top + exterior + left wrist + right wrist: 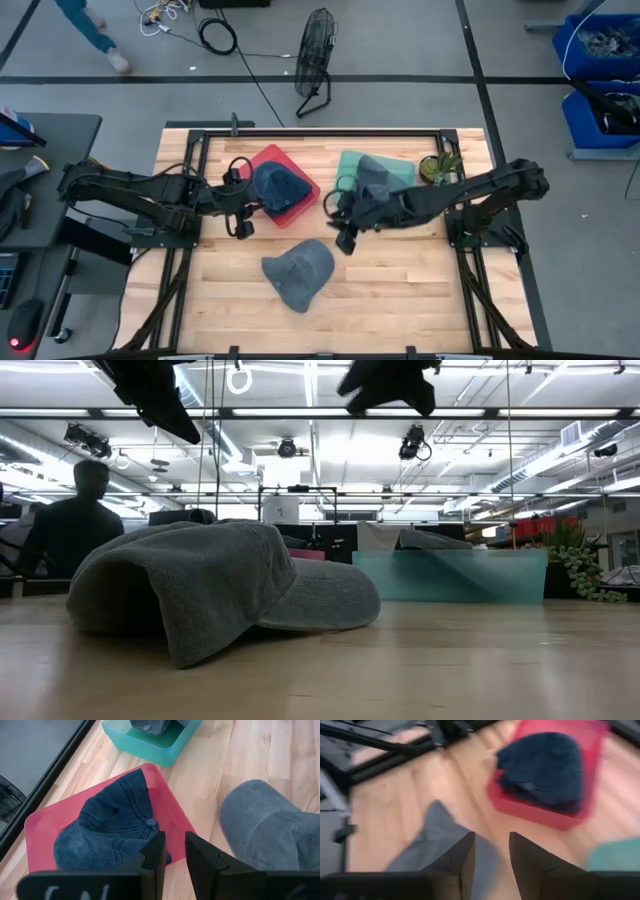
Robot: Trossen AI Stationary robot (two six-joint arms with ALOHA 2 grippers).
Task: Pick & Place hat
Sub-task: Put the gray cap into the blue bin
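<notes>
Wooden desk [400,290] carries all items; positions are given relative to the red tray [305,190]. One dark blue hat [280,185] already lies in that tray. Beside it, the teal tray [345,160] holds a grey hat [378,172]. In front of the red tray, a grey cap [300,272] rests on bare wood, apparently not yet placed. Left gripper [240,212] hovers at the tray's front edge, released and empty. Right gripper [345,232] hangs between the trays, released, holding nothing.
</notes>
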